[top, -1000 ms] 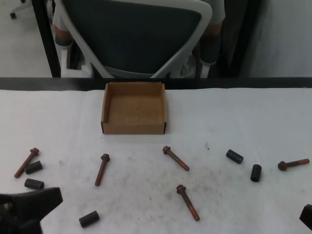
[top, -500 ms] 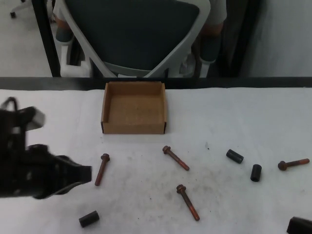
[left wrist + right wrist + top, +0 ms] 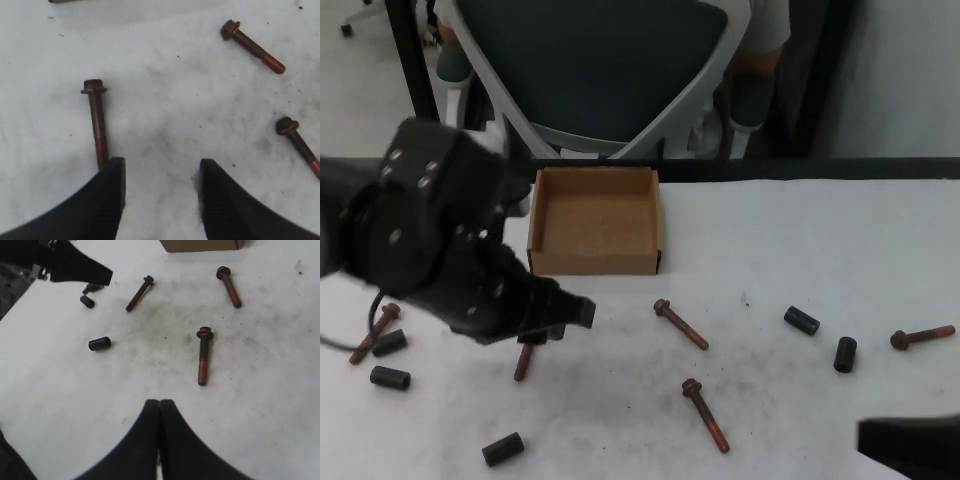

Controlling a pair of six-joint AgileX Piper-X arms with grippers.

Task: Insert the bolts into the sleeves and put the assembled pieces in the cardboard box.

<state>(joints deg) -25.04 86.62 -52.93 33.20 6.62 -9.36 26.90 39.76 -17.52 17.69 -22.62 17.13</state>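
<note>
Down at the near edge the right gripper (image 3: 160, 405) sits with its fingers pressed together, holding nothing. Just ahead, a lone sleeve (image 3: 503, 449) and a near bolt (image 3: 706, 414) lie loose on the white bench (image 3: 620, 420). At mid-bench the left gripper (image 3: 161, 162) hangs with jaws spread wide, one finger just beside the tip of a rusty bolt (image 3: 96, 120). Off to the side lie two more sleeves (image 3: 801, 320), and the cardboard box (image 3: 595, 262) stands at the back, well apart from everything

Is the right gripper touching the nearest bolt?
Apart. The right wrist view shows bare bench between the right gripper and the nearest bolt.
</note>
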